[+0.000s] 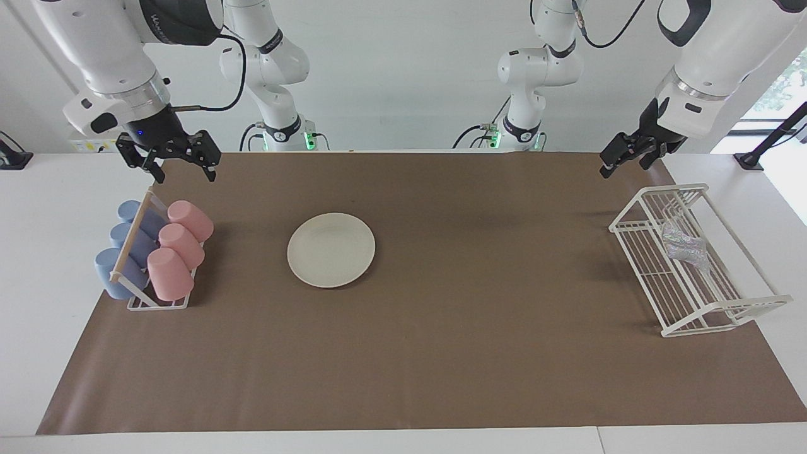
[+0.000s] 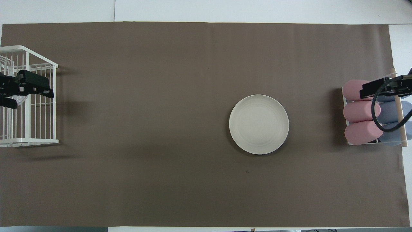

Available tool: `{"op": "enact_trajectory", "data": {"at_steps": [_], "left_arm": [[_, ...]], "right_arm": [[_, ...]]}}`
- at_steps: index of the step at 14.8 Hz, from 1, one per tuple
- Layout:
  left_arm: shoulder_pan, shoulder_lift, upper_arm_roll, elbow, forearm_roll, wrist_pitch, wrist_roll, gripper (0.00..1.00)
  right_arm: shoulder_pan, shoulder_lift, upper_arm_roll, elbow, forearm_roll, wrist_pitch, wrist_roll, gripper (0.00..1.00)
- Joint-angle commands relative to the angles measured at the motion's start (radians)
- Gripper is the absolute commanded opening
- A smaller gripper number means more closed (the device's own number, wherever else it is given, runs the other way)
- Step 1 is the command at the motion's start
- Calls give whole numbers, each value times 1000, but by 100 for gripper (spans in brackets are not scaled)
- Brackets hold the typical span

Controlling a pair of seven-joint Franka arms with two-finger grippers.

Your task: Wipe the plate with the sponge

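Plate (image 1: 331, 250) flat on brown mat (image 1: 441, 353), bare, toward right arm's end of table. Sponge (image 1: 684, 246) in white wire rack (image 1: 637, 217) at left arm's end, well apart from plate. Your left gripper (image 1: 621, 157) in air over mat edge near rack, fingers spread wide, holding nothing. Your right gripper (image 1: 181, 169) waits over mat just robot-side of cup rack (image 1: 157, 304) with pink cups (image 1: 169, 272) and blue cups (image 1: 113, 272); fingers wide, empty.

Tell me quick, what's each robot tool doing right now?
Left tool: open, empty, up in the air by the white wire rack.
Right tool: open, empty, above the cup rack.
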Motion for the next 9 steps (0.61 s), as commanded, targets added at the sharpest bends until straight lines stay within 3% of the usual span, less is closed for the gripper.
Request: {"op": "enact_trajectory", "data": {"at_steps": [1,7,9], "left_arm": [[19,-34,-6,-47,22,16,-5,100],[15,-52,-3,-96,25,63,-83,100],[4,-69,-9,-142,89,102,-79,100]], "right_arm": [[-8,3,12,10,-1,-16,4,100],[10,3,12,10,-1,-16,60,100],[10,3,12,8,1,-18,73,100]]}}
